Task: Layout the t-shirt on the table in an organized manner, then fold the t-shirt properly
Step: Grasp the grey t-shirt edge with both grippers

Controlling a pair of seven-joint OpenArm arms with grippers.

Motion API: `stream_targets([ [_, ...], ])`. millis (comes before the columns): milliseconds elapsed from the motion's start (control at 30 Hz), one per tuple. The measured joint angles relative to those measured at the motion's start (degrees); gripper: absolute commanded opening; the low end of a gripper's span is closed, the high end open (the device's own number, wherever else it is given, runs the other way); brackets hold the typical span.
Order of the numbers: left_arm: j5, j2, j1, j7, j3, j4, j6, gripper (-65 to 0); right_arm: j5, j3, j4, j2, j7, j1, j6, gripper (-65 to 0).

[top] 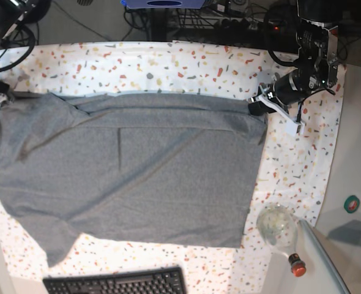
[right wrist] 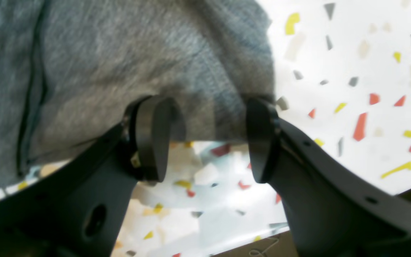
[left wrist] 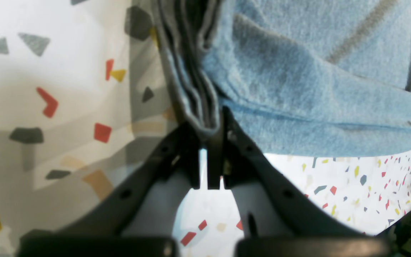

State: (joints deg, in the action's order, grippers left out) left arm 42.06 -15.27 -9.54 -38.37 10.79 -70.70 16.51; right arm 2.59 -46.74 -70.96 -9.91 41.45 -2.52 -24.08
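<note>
- The shirt [top: 131, 171] is spread out on the table [top: 186, 61], covering most of the middle of it. It's mostly flat, with a few long creases running across the body.
- The shirt's top edge is folded over into a narrow band just inside the table's far edge, so a strip of speckled cloth shows beyond it.
- One sleeve sticks out at the shirt's lower left corner, right above the keyboard [top: 116, 283] that sits at the near edge of the table.
- Left gripper [left wrist: 211, 142] is at the shirt's upper right corner in the base view, jaws pressed together and pinching a bunched fold of the hem. In the wrist view you can see several layers of fabric stacked between the fingers [left wrist: 187, 150], with the cloth lifted a bit off the table there.
- Right gripper [right wrist: 205, 137] is at the shirt's upper left corner, over by the table's left edge. Its jaws are spread wide, one pad [right wrist: 152, 137] on each side of the fabric edge, and nothing is clamped. The shirt edge sits just beyond the pads; can't tell if it's touching them.
- A clear round thing [top: 275, 225] sits just off the shirt's lower right corner, on the table, with a small red cap at its near end. It's too blurry to name properly.
</note>
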Motion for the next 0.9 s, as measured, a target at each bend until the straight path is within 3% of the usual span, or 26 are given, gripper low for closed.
stream_targets([
  [167,0.0,0.0,0.0,0.0,0.0,0.0,0.0,-65.0,0.1,0.0,0.9,-0.2,-0.3,0.1,0.0,-35.7],
  [267,0.0,0.0,0.0,0.0,0.0,0.0,0.0,-65.0,0.2,0.0,1.6,-0.5,-1.2,0.3,0.0,-50.1],
  [333,0.0,0.0,0.0,0.0,0.0,0.0,0.0,-65.0,0.4,0.0,3.3,-1.2,-1.8,0.9,0.0,-63.2],
  [367,0.0,0.0,0.0,0.0,0.0,0.0,0.0,-65.0,0.2,0.0,3.6,-1.3,-1.9,1.0,0.0,-65.0],
  [667,0.0,-1.1,0.0,-0.2,-0.1,0.0,0.0,-65.0,0.5,0.5,4.1,-3.2,-1.8,2.6,0.0,-65.0],
  [900,-0.2,-1.6,0.0,-0.2,-0.1,0.0,0.0,-65.0,0.2,6.3,4.1,-5.6,-1.4,3.3,0.0,-65.0],
])
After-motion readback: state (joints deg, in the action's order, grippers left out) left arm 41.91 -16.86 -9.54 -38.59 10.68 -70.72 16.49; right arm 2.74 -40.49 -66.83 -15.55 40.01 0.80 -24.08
